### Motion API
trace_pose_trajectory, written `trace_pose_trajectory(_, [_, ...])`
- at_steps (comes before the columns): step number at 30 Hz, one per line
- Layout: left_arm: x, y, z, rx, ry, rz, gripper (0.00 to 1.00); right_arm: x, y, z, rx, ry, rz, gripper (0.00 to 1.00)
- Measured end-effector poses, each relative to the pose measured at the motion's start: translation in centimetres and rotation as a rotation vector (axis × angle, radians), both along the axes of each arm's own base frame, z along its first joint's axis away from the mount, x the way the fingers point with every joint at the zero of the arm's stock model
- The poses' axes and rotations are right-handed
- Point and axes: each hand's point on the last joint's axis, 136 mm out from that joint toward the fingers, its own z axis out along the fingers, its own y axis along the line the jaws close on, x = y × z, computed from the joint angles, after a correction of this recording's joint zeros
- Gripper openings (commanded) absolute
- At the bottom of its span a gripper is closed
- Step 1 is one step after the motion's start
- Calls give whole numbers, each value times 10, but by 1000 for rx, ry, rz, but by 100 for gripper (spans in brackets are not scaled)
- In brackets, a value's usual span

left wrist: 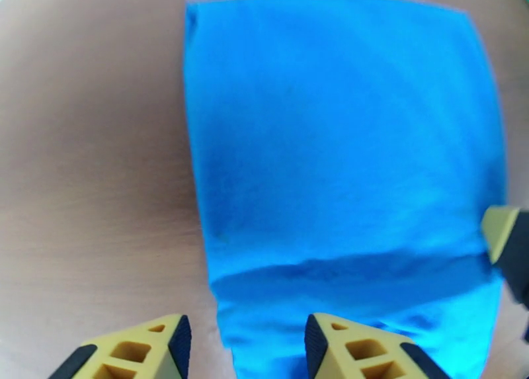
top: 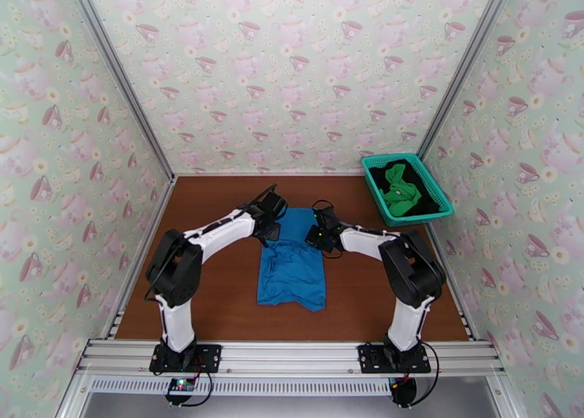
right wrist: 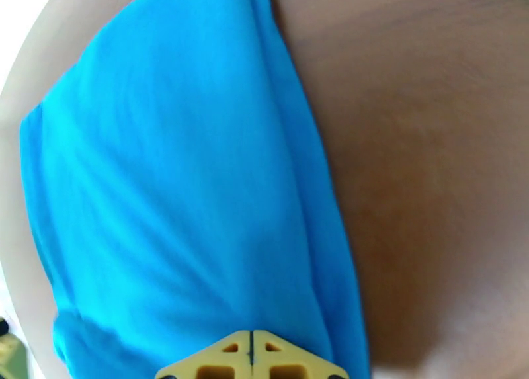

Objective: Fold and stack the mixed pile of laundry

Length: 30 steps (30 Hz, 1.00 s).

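Blue shirt lies mid-worktop, btwn both arms. Left end effector open, jaws astride shirt's left edge; right end effector closed at its right edge, grip on cloth unclear. Green garment & black garment sit in teal basket, far right.

Matt cloth blue shirt, smooth wood table

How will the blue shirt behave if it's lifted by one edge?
Probably floppy: the blue shirt lies flat with soft wrinkles, so it should drape. Likely light, being thin cloth. Pushed, it would probably bunch on the wooden table.
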Motion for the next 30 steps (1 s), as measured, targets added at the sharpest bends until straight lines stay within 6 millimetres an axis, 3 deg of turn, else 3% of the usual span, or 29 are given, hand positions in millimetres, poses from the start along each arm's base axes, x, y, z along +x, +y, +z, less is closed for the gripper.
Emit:
trace_pose_trajectory(5, [-25, 12, 1, 8, -10, 11, 55, -32, 7, 0, 50, 39, 126, 0])
trace_pose_trajectory(8, [-50, 24, -7, 29, 5, 18, 66, -60, 4, -10, 56, 95, 187, 1])
trace_pose_trajectory(11, [-78, 34, -2, 31, -9, 13, 81, -87, -3, -6, 35, 120, 246, 16])
trace_pose_trajectory(16, [-123, 42, 15, -54, -31, 39, 82, -119, -1, 53, -36, -42, 410, 52])
trace_pose_trajectory(18, [-143, 45, 3, -70, 18, 64, 81, -133, 2, 75, -75, -119, 486, 58])
trace_pose_trajectory(20, [-168, 48, -21, -67, 97, 97, 81, -145, 2, 90, -120, -176, 552, 60])
trace_pose_trajectory(25, [-227, 48, -72, -77, 256, 146, 78, -154, -15, 99, -230, -225, 596, 62])
trace_pose_trajectory(30, [-244, 24, -76, -154, 252, 166, 76, -161, -18, 103, -286, -259, 626, 63])
